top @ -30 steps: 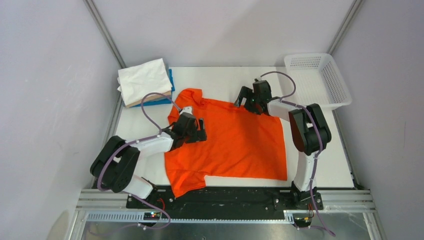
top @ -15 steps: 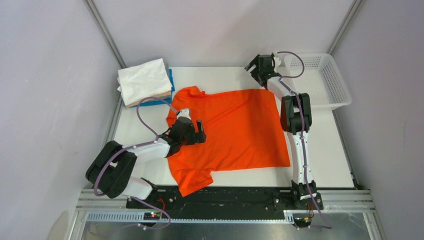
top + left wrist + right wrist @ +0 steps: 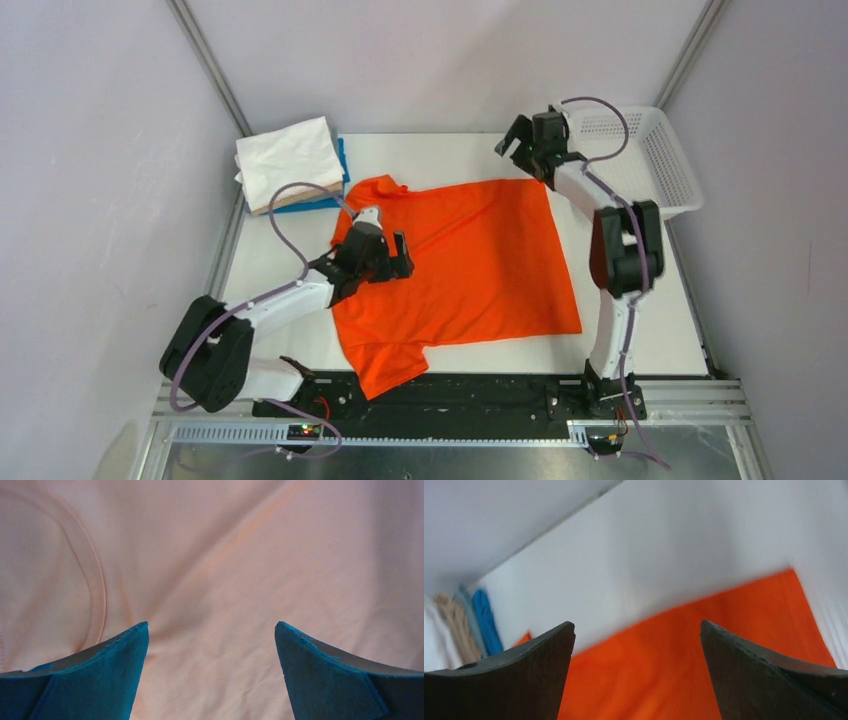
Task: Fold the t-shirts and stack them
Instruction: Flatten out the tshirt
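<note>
An orange t-shirt (image 3: 470, 265) lies spread flat on the white table (image 3: 440, 155), with the left gripper (image 3: 211, 630) open and empty, low over the cloth near the collar, and the right gripper (image 3: 636, 630) open and empty, raised beyond the far corner, where a shallow pinch could drag and wrinkle the cloth.

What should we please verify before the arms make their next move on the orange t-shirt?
1. Left gripper open and empty: ok, fingers apart above the cloth.
2. Right gripper open and empty: ok.
3. Orange t-shirt spread flat: not ok, the collar end is rumpled and the near sleeve overhangs the table edge.
4. Folded pile apart from the shirt: cannot tell, the collar end lies close beside it.
5. Basket off the shirt: ok.
</note>
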### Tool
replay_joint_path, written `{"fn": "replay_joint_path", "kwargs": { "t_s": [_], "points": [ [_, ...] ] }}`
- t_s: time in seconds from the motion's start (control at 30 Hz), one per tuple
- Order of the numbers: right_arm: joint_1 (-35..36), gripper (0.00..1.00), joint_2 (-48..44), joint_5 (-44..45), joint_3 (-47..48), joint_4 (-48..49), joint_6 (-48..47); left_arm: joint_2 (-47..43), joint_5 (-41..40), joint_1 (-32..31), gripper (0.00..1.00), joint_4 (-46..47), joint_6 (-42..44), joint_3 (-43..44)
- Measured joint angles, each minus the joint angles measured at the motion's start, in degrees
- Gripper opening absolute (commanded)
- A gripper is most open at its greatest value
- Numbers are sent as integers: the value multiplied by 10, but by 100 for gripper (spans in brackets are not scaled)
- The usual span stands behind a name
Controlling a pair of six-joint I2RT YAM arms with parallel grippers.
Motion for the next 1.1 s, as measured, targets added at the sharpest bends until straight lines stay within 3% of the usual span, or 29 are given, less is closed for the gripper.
{"fn": "replay_joint_path", "kwargs": {
  "t_s": [0.17, 0.27, 0.53, 1.1],
  "points": [
    [42, 99, -226, -20, -231, -8, -45, -21, -30, 7, 100, -27, 0, 92],
    [78, 99, -316, -20, -329, -11, -59, 2, -33, 31, 100, -28, 2, 147],
    [124, 99, -396, -39, -513, -35, -69, 202, -7, 108, 100, -34, 17, 323],
    [107, 99, -388, -70, -554, -16, -73, 518, 74, 148, 100, -61, -7, 619]
  ]
}}
